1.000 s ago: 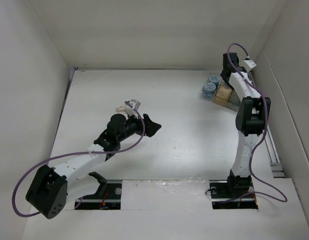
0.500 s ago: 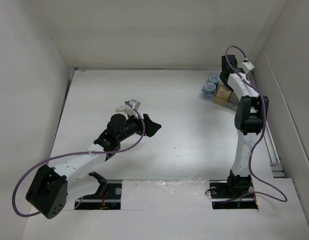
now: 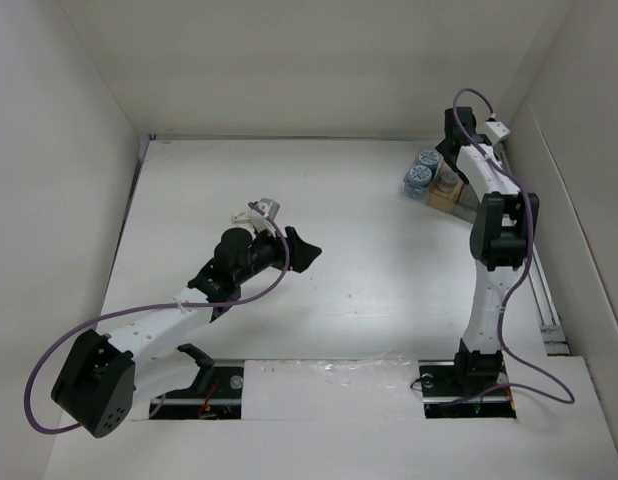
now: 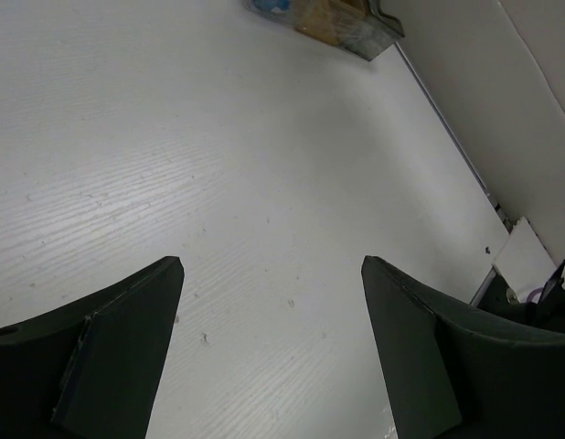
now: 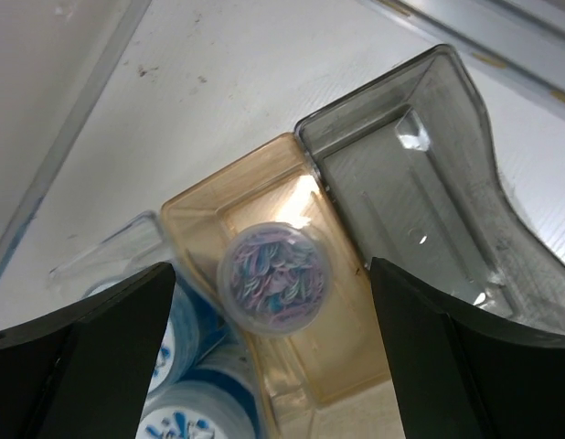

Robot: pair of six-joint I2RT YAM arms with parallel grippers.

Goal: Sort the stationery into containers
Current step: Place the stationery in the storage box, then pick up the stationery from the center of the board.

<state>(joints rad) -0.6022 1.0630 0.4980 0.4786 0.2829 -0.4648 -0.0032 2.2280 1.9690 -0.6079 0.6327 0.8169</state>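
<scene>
Cylinder (image 5: 274,277) stands in tan bin (image 5: 342,361), far right; we judge it placed. Right gripper (image 5: 269,274) gapes above it, left gripper (image 4: 271,265) gapes empty. Next: lift straight clear.

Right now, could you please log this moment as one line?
right gripper open over silvery-lavender cylinder in tan bin | left gripper open, empty

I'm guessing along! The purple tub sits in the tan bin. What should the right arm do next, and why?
Probably lift the right end effector straight up: its jaws stand open, and the lavender cylinder rests free in the tan bin.
</scene>
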